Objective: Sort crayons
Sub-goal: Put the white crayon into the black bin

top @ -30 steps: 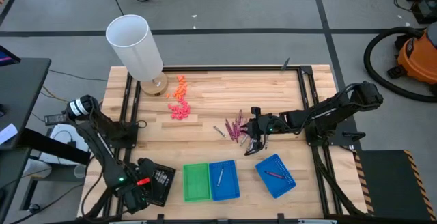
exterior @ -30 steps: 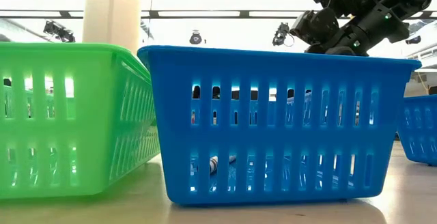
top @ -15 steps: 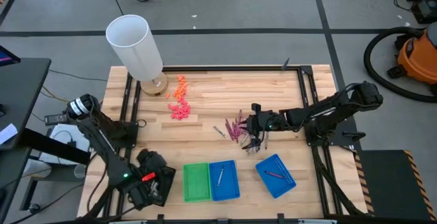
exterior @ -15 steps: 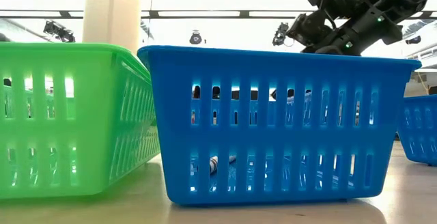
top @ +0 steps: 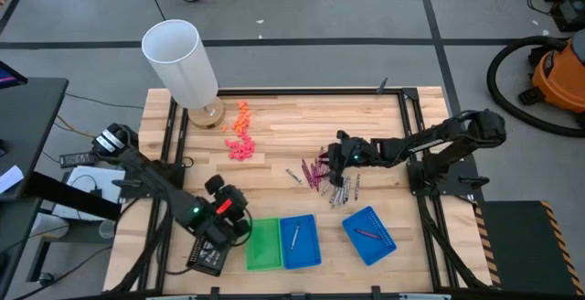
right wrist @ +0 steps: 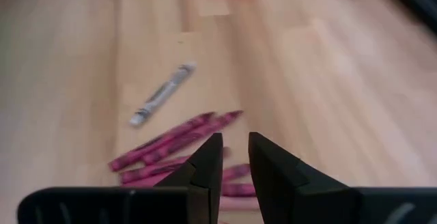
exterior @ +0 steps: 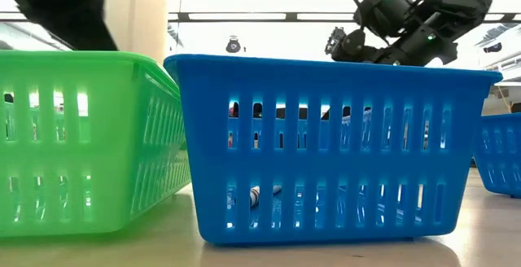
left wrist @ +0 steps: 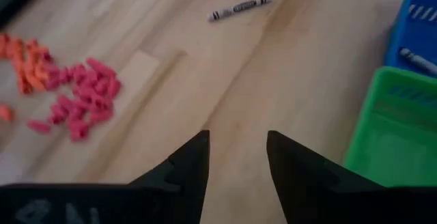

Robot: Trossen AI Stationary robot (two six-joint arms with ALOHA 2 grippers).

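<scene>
High view: three small trays sit along the near edge of the table (top: 366, 117). One green tray (top: 262, 243) is empty, a blue tray (top: 300, 241) touching it holds one silver-grey crayon (top: 294, 236), and a second blue tray (top: 369, 235), set apart and turned at an angle, holds one dark crayon (top: 367, 234). The loose crayons (top: 318, 169) lie mid-table: a fan of magenta ones, too overlapped to count, one grey crayon (top: 293, 176) just beside them, and several grey and dark sticks (top: 341, 189) between the fan and the angled tray. The right gripper (top: 336, 154) hangs over the fan. The left gripper (top: 239, 210) is just beside the green tray. One white cylinder (top: 181, 62) stands at the far corner, with orange bits (top: 240, 117) and pink bits (top: 240, 148) near it.

Low view: the green tray and both blue trays fill the foreground; the crayon in the middle tray shows through its slots. The right arm reaches in above.

Left wrist view: the left fingers (left wrist: 188, 166) stand spread with nothing between them, over bare wood, with the pink and orange bits, one grey crayon and the green tray's corner ahead.

Right wrist view: the right fingers (right wrist: 208, 162) stand a narrow gap apart, holding nothing, over roughly five magenta crayons, one grey crayon near them.
</scene>
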